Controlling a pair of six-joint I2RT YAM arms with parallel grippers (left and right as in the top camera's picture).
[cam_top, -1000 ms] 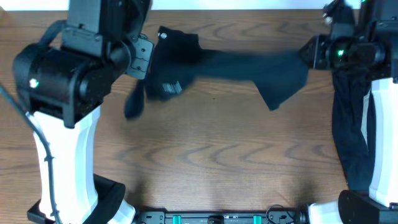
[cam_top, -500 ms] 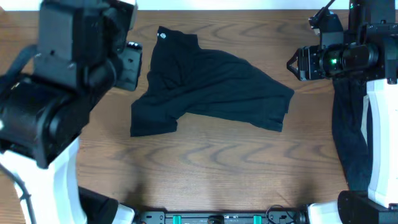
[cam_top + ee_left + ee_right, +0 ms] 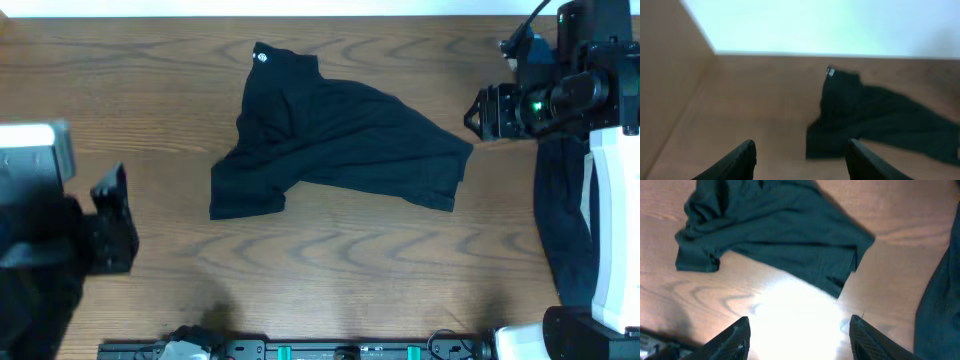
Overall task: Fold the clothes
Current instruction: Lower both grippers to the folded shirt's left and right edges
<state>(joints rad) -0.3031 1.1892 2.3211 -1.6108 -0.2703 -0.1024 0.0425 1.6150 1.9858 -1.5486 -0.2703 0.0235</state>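
The clothes [image 3: 335, 135] lie in a rumpled, half-spread heap on the table [image 3: 330, 270], from its middle toward 12 o'clock. A small white logo [image 3: 262, 57] sits at the garment's 11 o'clock corner, and one flap reaches out toward 4 o'clock. The table is brown wood grain, with glare from the right wrist's light at the garment's 5 o'clock. A pale wall [image 3: 830, 25] runs along the 12 o'clock edge.

A second dark cloth [image 3: 565, 220] hangs at 3 o'clock, partly under the right arm [image 3: 610, 200]. The right gripper [image 3: 800, 322] is at the garment's 3 o'clock, fingers spread with nothing between them. The left gripper [image 3: 801, 147], blurred at 8 o'clock and well apart from the clothes, is also spread and holds nothing. Nothing lies on the garment.
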